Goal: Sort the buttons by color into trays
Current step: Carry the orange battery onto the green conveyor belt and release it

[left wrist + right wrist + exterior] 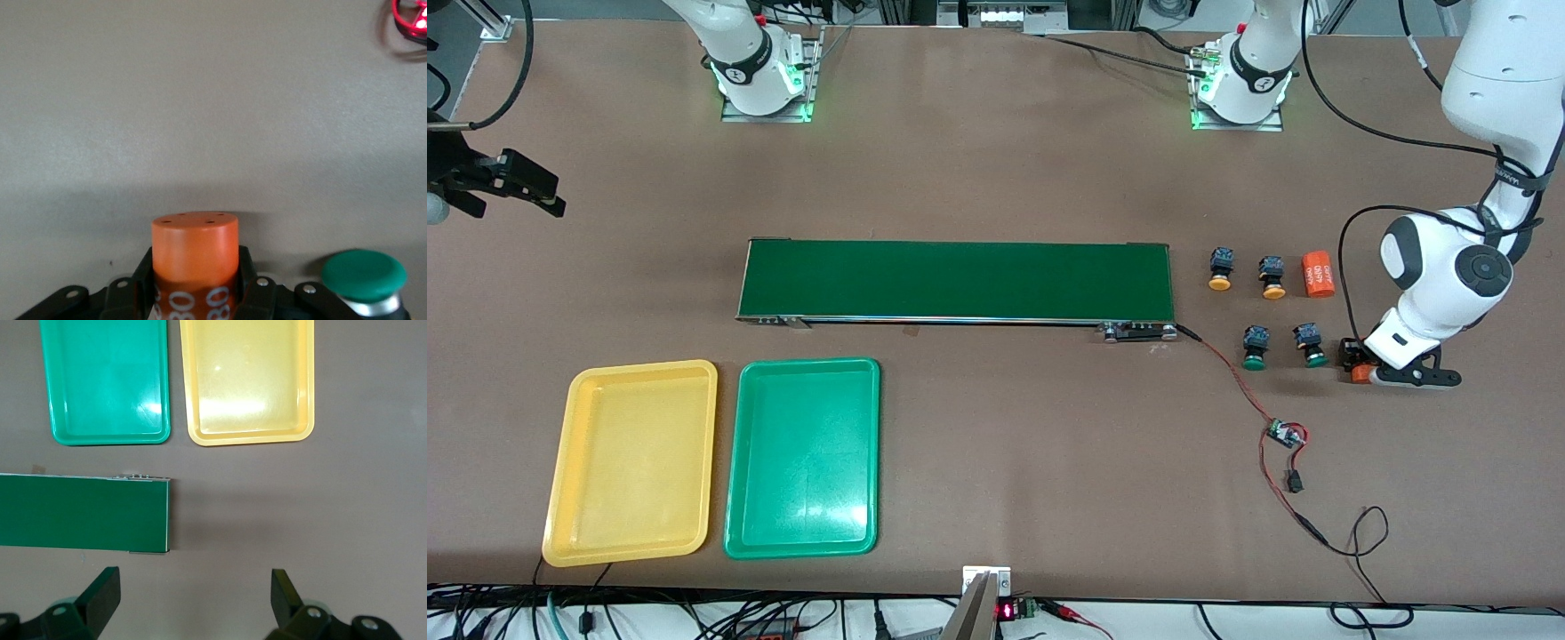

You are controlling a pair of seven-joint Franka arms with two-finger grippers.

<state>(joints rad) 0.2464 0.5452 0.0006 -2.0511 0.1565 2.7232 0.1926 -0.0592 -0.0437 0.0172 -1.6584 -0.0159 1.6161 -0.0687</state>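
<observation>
Your left gripper (1358,373) is down on the table, jaws clamped on an orange cylinder (195,257) just beside the 2 green buttons (1256,347), toward the left arm's end of the conveyor belt (957,281). The 2 yellow buttons (1221,268) sit farther from the front camera. Your right gripper (193,595) waits with fingers spread wide, above the belt's other end; the yellow tray (633,460) and green tray (802,458) lie nearer the camera than the belt.

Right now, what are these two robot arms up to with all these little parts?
The left gripper is down at the table at the left arm's end, its jaws around an orange cylinder beside a green button. All four buttons sit near the conveyor belt; none has been sorted. The yellow tray and green tray hold nothing. The right gripper waits, jaws open, over the table.
</observation>
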